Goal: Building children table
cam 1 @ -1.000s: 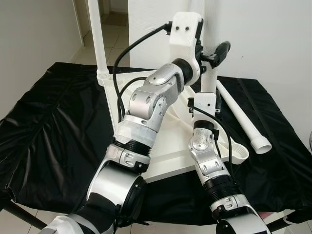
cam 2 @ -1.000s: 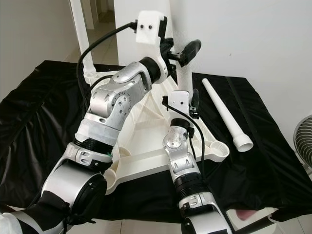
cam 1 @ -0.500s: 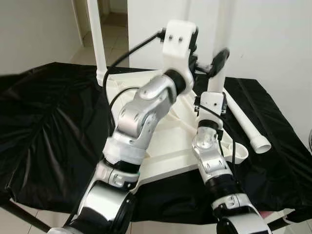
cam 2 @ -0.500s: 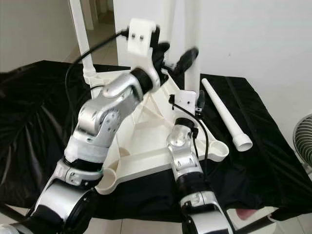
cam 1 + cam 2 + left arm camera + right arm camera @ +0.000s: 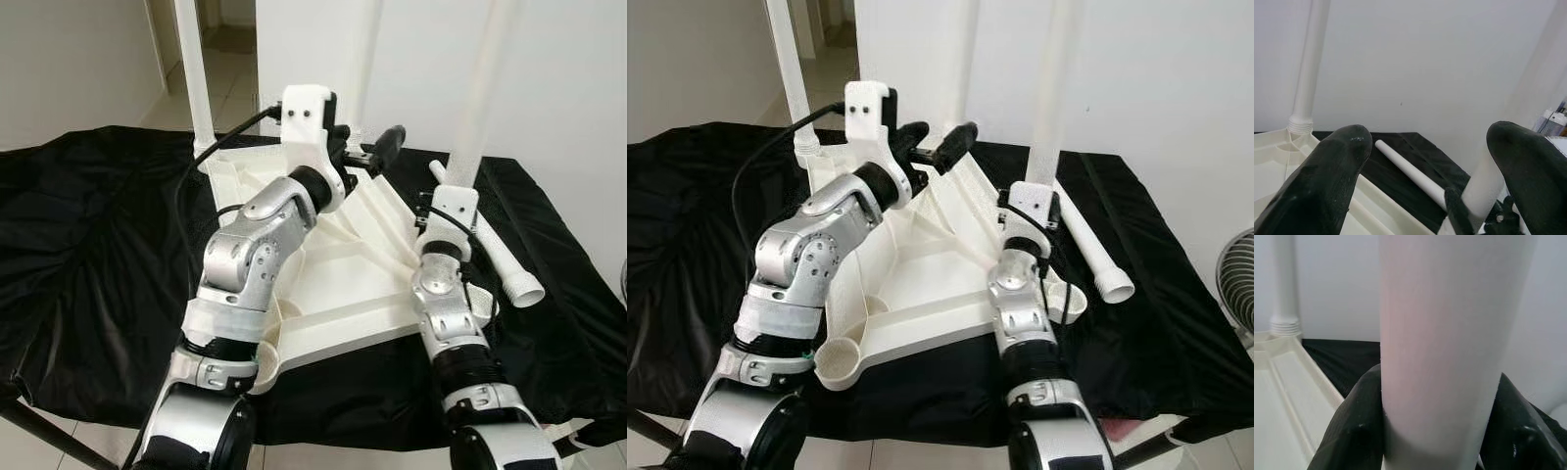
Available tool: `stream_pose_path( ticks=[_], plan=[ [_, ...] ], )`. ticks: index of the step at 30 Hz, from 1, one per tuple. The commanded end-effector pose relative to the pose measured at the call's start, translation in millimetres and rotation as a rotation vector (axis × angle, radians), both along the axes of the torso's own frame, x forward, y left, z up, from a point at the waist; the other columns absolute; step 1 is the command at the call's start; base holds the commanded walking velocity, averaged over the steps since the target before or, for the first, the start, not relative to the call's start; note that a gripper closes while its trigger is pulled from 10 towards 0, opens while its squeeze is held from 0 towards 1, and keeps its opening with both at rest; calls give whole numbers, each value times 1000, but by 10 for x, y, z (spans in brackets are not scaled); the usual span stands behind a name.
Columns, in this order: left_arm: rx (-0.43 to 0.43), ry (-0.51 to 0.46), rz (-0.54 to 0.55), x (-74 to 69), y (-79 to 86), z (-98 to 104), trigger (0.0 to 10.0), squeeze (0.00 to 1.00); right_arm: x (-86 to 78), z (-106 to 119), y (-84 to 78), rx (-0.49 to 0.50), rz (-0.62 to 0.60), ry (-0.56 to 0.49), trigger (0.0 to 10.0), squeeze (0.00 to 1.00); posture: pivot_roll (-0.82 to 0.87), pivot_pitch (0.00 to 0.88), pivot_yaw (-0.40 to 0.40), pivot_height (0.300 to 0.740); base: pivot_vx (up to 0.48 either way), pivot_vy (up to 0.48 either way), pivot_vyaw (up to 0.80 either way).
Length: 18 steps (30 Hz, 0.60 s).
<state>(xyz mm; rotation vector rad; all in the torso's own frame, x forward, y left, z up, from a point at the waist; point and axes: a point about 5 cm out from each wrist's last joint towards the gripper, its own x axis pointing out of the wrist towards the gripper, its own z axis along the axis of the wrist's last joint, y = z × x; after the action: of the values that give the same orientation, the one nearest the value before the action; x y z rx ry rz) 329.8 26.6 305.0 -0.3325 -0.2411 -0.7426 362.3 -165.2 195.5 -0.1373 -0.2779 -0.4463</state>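
We see an upturned white plastic table top (image 5: 921, 284) lying on a desk draped in black cloth (image 5: 686, 235). One white leg (image 5: 789, 69) stands upright in its far left corner socket. Our left tool (image 5: 936, 147) hovers above the top's far part, its two black fingers spread with nothing between them. Our right arm (image 5: 1024, 294) reaches over the near right corner and holds a second white leg (image 5: 1050, 98) upright; its tool is hidden behind the wrist. A third leg (image 5: 1092, 245) lies loose on the cloth, just right of the top.
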Motion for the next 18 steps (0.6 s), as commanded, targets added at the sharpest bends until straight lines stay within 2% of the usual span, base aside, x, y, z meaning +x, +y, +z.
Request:
stream_pose_path(
  ticks=[1, 6, 8, 11, 12, 18],
  plan=[
    [22, -28, -62, -25, -3, -18, 10000, 0, 17, 62, -33, -3, 13, -7, 10000, 0, 20, 29, -4, 740, 0, 0, 0],
    [31, 10, -7, 20, 73, -123, 10000, 0, 5, 80, -68, -21, 43, -8, 10000, 0, 8, 22, -4, 740, 0, 0, 0],
    [34, 46, 41, 63, 153, -232, 10000, 0, -14, 85, -54, -20, 106, -11, 10000, 0, -1, 18, 0, 740, 0, 0, 0],
    [43, 62, 70, 85, 189, -288, 10000, 0, -27, 83, -39, -19, 137, -12, 10000, 0, -2, 16, 0, 740, 0, 0, 0],
    [65, 80, 122, 119, 250, -377, 10000, 0, -49, 80, -10, -13, 177, -20, 10000, 0, -8, 9, 5, 740, 0, 0, 0],
    [128, 116, 225, 179, 371, -567, 10000, 0, -112, 69, 27, 40, 257, -26, 10000, 0, -12, 2, 11, 740, 0, 0, 0]
  ],
)
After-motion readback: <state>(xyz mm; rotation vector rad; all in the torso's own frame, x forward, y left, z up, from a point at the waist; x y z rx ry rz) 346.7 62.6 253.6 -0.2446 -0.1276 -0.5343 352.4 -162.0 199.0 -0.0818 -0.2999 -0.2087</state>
